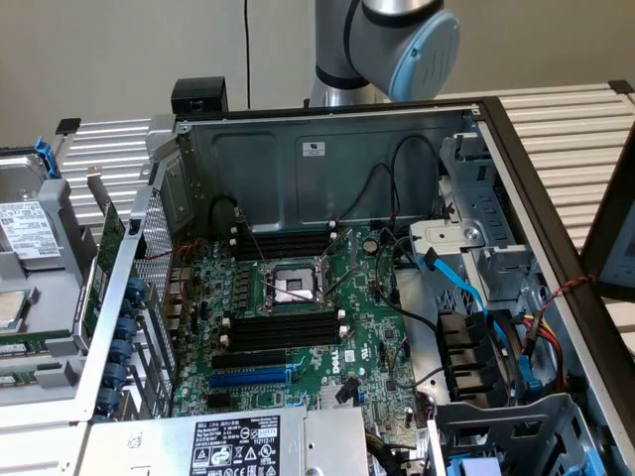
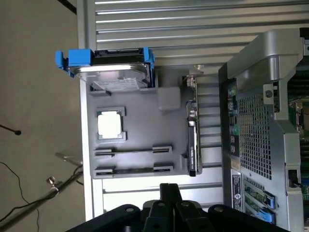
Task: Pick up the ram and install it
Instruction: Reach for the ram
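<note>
Over a grey parts tray (image 2: pixel 140 113) beside the computer case hangs my gripper (image 2: pixel 170 187). Its black fingers are pressed together with nothing between them. One ram (image 2: pixel 133 151) stands on edge in a tray holder and shows as a thin dark line. A second stick (image 2: pixel 133 170) stands parallel to it and is the one closest to the gripper. The gripper touches neither stick. In the exterior view the ram's green edge (image 1: pixel 28 341) shows at the far left. The motherboard (image 1: pixel 298 297) lies in the open case, with long black slots (image 1: pixel 288 327) on both sides of the CPU socket.
The tray also carries a hard drive in a blue caddy (image 2: pixel 108 70), a CPU (image 2: pixel 110 123) and an expansion card on edge (image 2: pixel 191 145). The perforated case wall (image 2: pixel 251 125) rises right beside the tray. Cables and drive bays (image 1: pixel 476 327) crowd the case's right in the exterior view.
</note>
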`<action>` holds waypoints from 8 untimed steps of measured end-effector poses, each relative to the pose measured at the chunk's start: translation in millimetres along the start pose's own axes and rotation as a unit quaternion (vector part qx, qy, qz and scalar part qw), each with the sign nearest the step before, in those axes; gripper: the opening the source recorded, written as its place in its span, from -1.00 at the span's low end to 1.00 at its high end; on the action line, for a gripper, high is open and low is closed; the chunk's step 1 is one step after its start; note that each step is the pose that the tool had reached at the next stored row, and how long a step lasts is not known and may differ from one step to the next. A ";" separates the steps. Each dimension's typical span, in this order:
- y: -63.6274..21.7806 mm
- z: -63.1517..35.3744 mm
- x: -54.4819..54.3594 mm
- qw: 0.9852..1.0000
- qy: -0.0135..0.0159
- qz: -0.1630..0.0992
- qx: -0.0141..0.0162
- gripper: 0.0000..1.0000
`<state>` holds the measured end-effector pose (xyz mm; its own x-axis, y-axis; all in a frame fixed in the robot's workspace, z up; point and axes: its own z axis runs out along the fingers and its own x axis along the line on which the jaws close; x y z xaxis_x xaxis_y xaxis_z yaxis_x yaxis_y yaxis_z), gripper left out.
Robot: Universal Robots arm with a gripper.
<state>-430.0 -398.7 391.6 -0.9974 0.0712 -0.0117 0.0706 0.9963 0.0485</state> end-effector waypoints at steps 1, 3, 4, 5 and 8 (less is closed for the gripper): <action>-0.2 0.1 2.9 1.000 0.000 0.000 0.000 -0.79; -0.6 0.2 8.4 1.000 0.001 0.000 0.000 -0.79; -0.8 0.2 11.0 1.000 0.002 0.000 0.000 -0.79; -1.0 0.2 13.1 1.000 0.002 0.000 0.000 -0.79; -1.3 0.2 17.9 1.000 0.003 0.000 -0.001 -0.79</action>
<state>-447.9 -398.8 391.2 -0.9974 0.0712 -0.0066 0.0708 0.9962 0.0507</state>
